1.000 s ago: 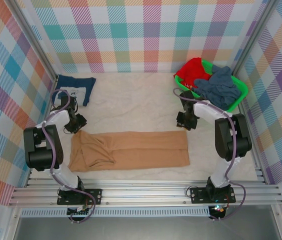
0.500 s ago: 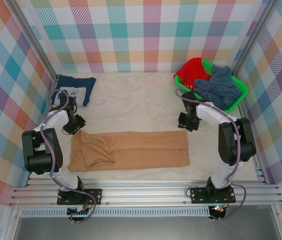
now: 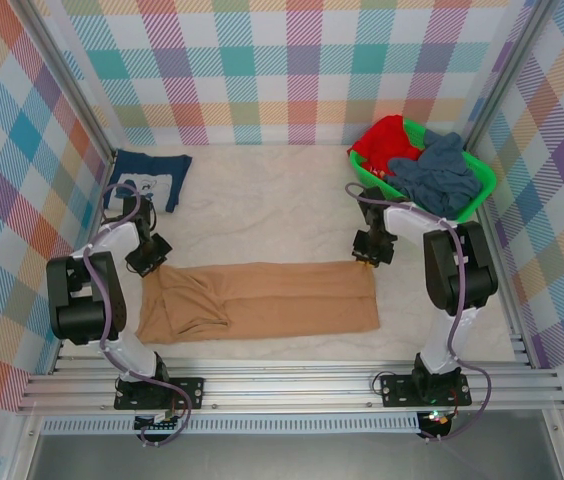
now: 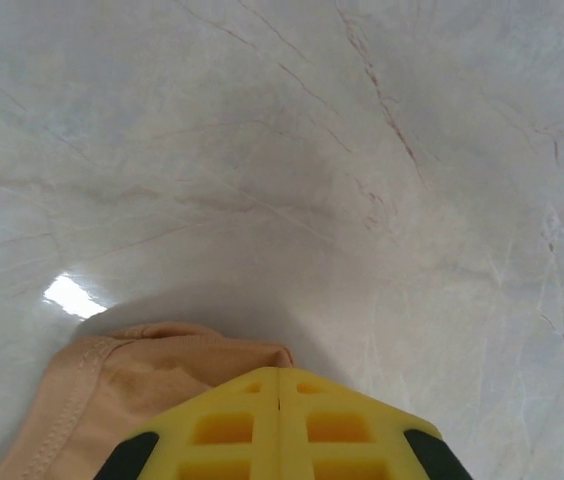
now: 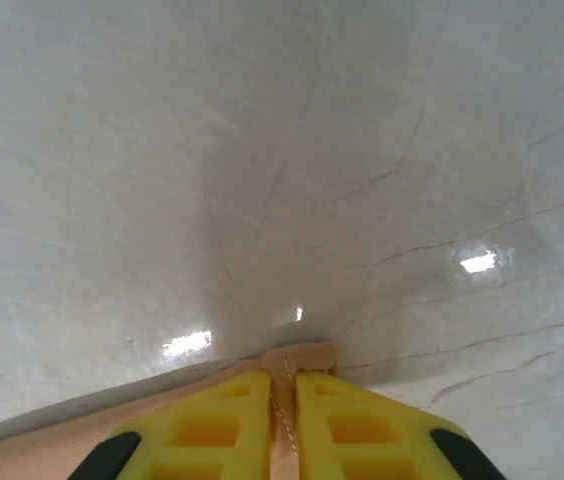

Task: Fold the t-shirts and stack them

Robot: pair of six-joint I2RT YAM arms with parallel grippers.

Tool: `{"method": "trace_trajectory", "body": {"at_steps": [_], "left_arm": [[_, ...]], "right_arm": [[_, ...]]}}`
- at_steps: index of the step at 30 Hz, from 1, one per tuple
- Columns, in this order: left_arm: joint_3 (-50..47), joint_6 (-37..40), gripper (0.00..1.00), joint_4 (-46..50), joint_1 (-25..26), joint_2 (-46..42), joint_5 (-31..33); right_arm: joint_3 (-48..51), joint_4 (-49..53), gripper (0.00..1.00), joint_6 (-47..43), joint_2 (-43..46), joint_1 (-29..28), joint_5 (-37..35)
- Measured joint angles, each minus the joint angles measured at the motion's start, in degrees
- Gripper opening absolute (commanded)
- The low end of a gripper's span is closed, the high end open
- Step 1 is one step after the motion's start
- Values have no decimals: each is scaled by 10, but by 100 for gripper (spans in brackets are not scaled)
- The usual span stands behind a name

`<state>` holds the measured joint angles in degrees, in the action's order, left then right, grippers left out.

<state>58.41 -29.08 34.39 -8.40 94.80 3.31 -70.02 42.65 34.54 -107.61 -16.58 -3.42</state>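
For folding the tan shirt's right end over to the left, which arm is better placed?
Right. The right hand pinches the tan shirt at its far right corner; the left hand grips the opposite end.

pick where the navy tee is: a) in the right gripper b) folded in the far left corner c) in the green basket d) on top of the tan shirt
b: the navy tee lies folded in the far left corner, apart from the tan shirt and the green basket.
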Motion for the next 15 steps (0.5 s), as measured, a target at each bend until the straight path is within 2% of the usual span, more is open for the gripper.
{"method": "trace_trajectory", "body": {"at_steps": [15], "left_arm": [[-48, 2, 0, 12, 0, -67, 71]], "right_arm": [[-17, 17, 6, 6, -11, -2, -9]]}}
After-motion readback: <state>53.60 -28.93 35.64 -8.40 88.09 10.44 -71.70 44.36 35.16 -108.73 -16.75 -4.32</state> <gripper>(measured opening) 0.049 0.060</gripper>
